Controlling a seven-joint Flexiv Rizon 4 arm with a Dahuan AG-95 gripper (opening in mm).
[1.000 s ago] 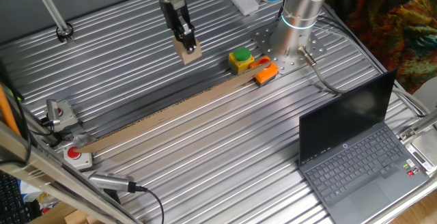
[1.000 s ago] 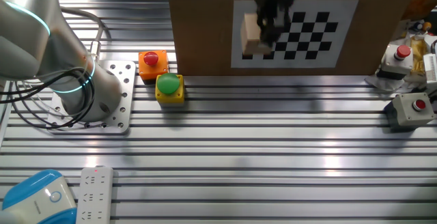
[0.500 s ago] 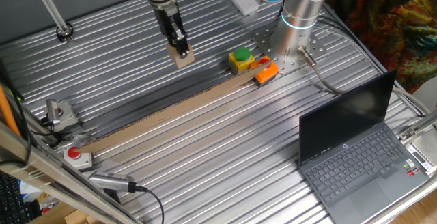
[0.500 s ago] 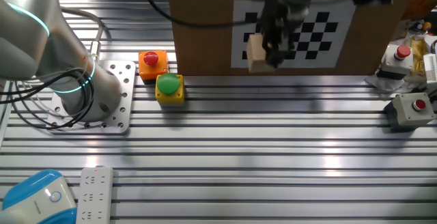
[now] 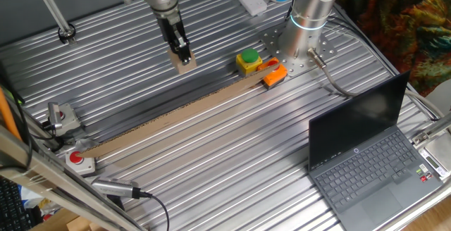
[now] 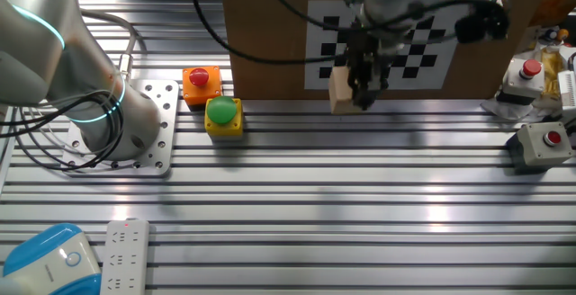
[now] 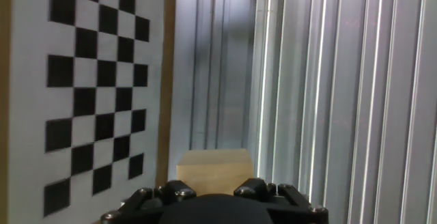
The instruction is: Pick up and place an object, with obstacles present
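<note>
Hand [image 5: 182, 53] was clamped on the small tan block [image 5: 184, 63], hanging well above the ribbed desk [image 5: 211, 153] beside the upright cardboard strip [image 5: 176, 118] bearing a checkerboard sheet [image 6: 423, 48]. Cube-like, the block showed no long axis and no legible writing.

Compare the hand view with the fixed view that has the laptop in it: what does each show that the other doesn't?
Only the hand view shows the checkerboard sheet on the upright board's face, standing just left of the block.

Only the laptop view shows the laptop, the yellow box with green button, the orange piece and the board as a long cardboard strip seen edge-on, with the gripper beyond it.

Both show the block at the fingertips over the ribbed metal table.
</note>
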